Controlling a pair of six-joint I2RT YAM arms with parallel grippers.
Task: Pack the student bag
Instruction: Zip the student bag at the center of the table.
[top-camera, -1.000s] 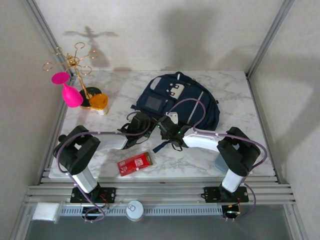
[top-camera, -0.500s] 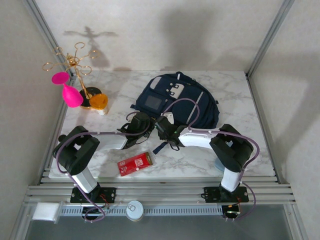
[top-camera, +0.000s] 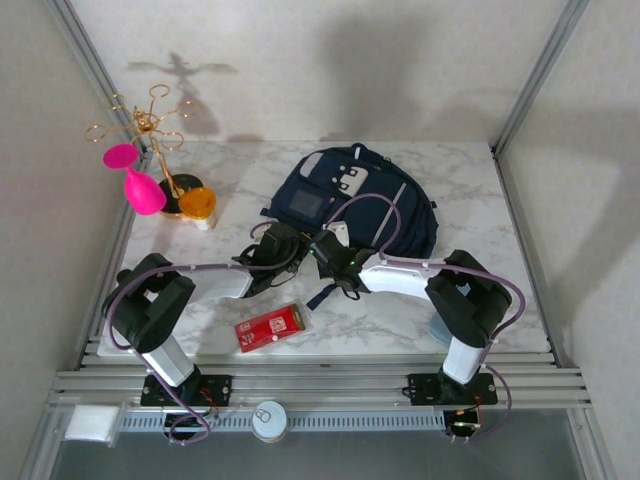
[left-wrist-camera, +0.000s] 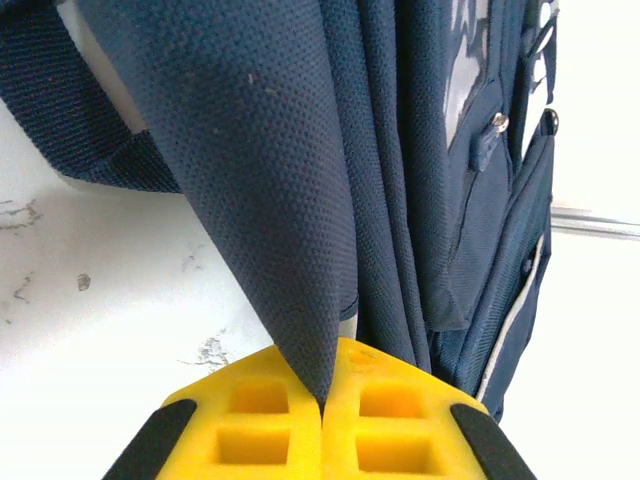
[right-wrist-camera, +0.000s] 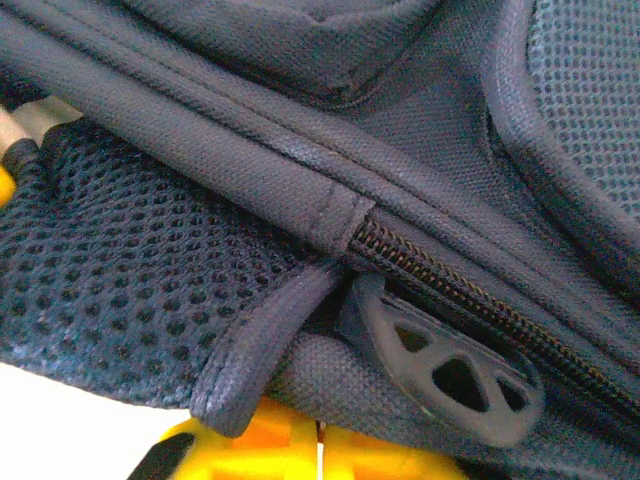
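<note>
student bag (top-camera: 352, 200) on desk (top-camera: 490, 300), just ahead of both arms | i read left end effector (left-wrist-camera: 322, 420) pinching its fabric edge | right end effector (right-wrist-camera: 320, 448) closed, grip unclear, zipper pull (right-wrist-camera: 445, 375) just beyond tips

No legible text; red packet (top-camera: 270, 327) print unreadable.

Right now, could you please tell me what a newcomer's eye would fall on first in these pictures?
The navy bag lies in the middle, with the left gripper pinching a fold of its fabric at its near edge. At far left a bright pink shape stands out by a gold stand, and a red packet lies near the front.
</note>
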